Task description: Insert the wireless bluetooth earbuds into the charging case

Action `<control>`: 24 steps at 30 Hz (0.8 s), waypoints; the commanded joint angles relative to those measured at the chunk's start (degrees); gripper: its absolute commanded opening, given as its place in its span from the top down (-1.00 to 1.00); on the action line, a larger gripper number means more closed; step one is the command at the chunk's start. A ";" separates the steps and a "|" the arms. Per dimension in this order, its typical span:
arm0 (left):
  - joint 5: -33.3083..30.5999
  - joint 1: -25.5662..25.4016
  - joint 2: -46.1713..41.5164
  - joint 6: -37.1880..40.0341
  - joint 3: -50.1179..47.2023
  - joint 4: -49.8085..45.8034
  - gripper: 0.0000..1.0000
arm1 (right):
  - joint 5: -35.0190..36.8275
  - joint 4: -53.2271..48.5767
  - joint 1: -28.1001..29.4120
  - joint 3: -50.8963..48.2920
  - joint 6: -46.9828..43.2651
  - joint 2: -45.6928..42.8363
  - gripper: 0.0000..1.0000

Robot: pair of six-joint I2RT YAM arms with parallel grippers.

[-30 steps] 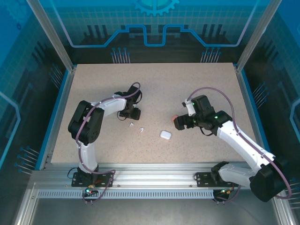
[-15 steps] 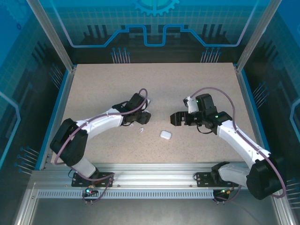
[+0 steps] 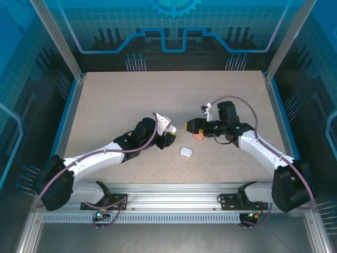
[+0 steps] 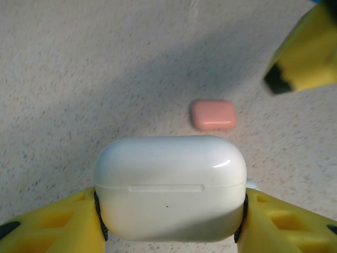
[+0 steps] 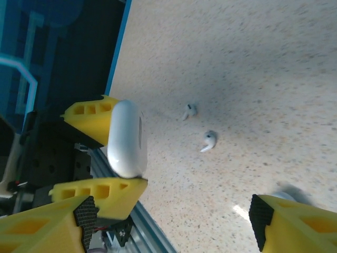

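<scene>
From above: extends both arms to mid-desk (image 3: 105, 100), left tool (image 3: 168, 139) facing right tool (image 3: 191, 126), with a salmon case (image 3: 198, 137) just beside the latter and a second white case (image 3: 186, 152) lying near. From the left wrist: clamps a white charging case (image 4: 170, 187) (lid shut) between yellow fingers (image 4: 47, 226). From the right wrist: holds that tool's jaws wide apart on nothing, with a white earbud (image 5: 190, 110) and a second earbud (image 5: 209, 141) loose on the desk, just past the gripped case.

Two white arms (image 3: 100, 155) with black joints (image 3: 140, 134), a mauve cable (image 3: 231, 97) along each, and yellow hollow-celled fingers (image 4: 47, 226) with black ribbed pads (image 5: 84, 213)
</scene>
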 commanded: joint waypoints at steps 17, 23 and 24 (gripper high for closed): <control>1.56 -2.16 -2.22 3.98 -2.07 6.10 -0.04 | -1.81 -0.64 7.85 7.91 -1.26 5.21 -0.34; -0.30 -2.21 -2.76 4.85 -2.31 5.38 -0.06 | 4.38 -6.50 6.65 7.71 -2.31 4.01 -0.32; -0.99 -2.13 -3.27 5.08 -2.74 5.29 -0.07 | 5.92 -7.13 5.80 7.32 -2.39 2.61 -0.33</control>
